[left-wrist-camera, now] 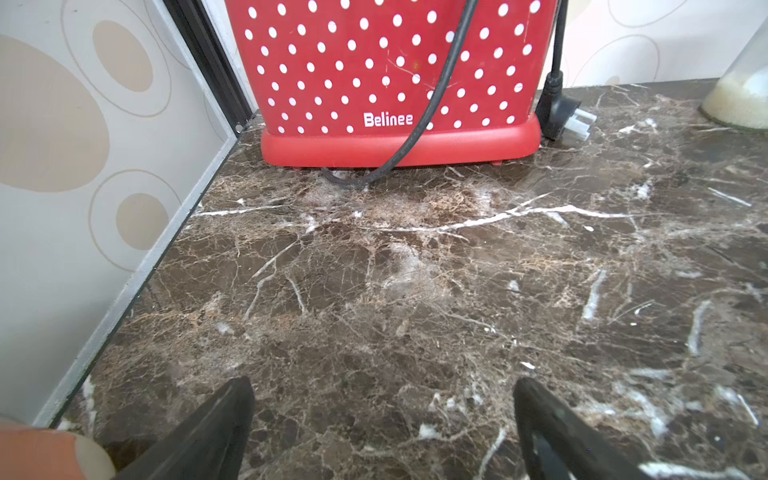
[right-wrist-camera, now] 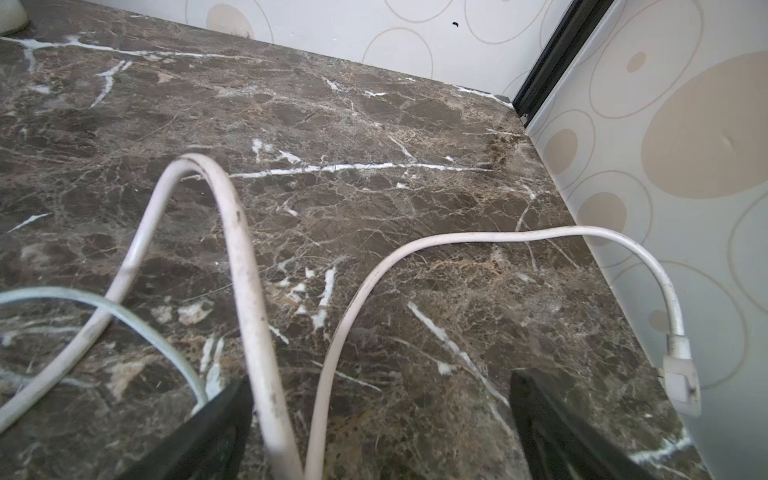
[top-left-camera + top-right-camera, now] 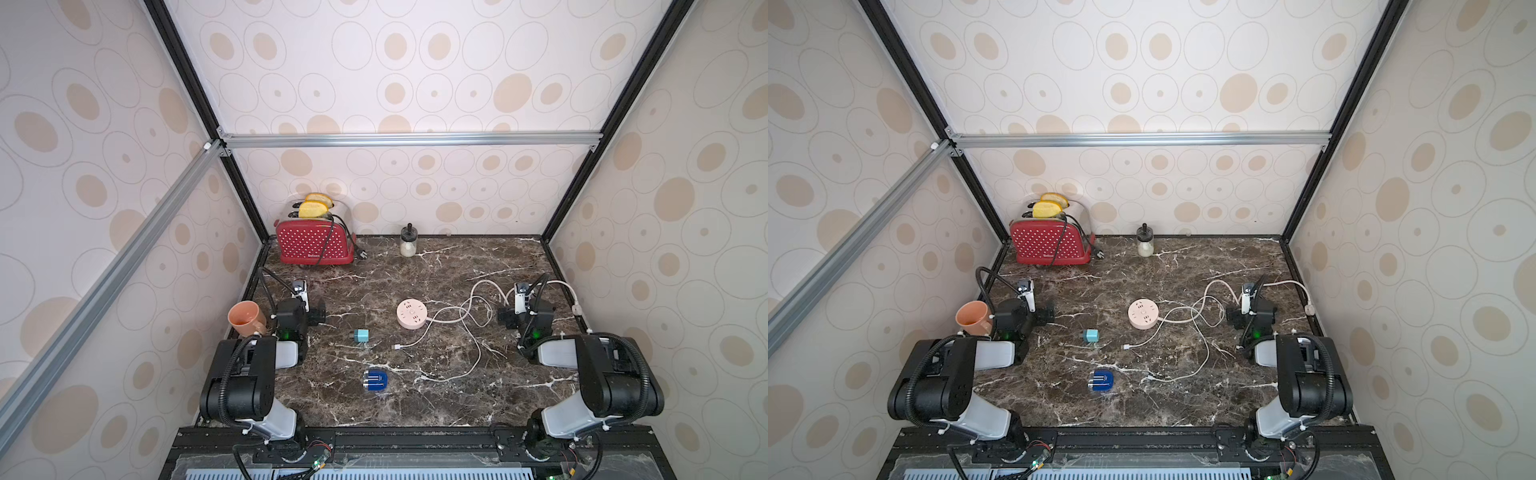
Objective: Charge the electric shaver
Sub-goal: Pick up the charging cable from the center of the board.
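The electric shaver, glossy dark blue with pale stripes, lies on the marble near the front centre, shown in both top views. Behind it are a teal plug adapter, a round pink power strip and a thin white charging cable with a loose end. My left gripper is open over bare marble at the left, far from the shaver. My right gripper is open at the right, with loops of the strip's cord lying between its fingers, ungripped.
A red dotted toaster with its black cord and plug stands back left. A small jar is at the back centre. An orange cup sits by the left wall. The strip's plug rests at the right wall.
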Robot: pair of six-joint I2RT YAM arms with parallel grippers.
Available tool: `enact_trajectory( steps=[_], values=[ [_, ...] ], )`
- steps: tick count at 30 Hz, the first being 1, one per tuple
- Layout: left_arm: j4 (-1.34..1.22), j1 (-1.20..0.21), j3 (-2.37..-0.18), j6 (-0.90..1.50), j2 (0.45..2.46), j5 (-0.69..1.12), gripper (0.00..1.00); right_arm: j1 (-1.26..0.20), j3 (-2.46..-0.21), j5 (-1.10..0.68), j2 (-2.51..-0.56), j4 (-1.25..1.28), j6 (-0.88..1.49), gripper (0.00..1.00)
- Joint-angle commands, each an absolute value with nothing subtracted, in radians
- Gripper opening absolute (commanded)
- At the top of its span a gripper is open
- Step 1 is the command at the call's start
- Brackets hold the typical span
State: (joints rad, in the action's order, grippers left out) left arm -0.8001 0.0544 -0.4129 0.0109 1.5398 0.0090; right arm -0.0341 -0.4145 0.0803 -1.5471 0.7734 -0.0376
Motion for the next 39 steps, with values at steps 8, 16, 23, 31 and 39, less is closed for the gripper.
enact_trajectory(
  steps=[8,16,23,31,39],
  values=[
    [-0.832,0.058,-0.426,0.023,1.538,-0.001,0.99,-0.027,-0.424,0.034,-1.539,0.780,-0.057,1.00],
    [-0.832,0.058,-0.426,0.025,1.538,-0.002,0.99,-0.023,-0.429,0.021,-1.539,0.776,-0.055,1.00],
    [-0.827,0.058,-0.429,0.026,1.540,-0.003,0.99,-0.020,-0.431,0.020,-1.540,0.772,-0.053,1.00],
    [-0.825,0.057,-0.428,0.032,1.537,-0.031,0.99,-0.019,-0.425,0.020,-1.535,0.777,-0.055,1.00],
    [-0.395,0.020,-0.597,0.012,1.262,0.001,0.99,-0.158,-0.531,-0.036,-1.242,0.388,-0.211,1.00]
  ],
)
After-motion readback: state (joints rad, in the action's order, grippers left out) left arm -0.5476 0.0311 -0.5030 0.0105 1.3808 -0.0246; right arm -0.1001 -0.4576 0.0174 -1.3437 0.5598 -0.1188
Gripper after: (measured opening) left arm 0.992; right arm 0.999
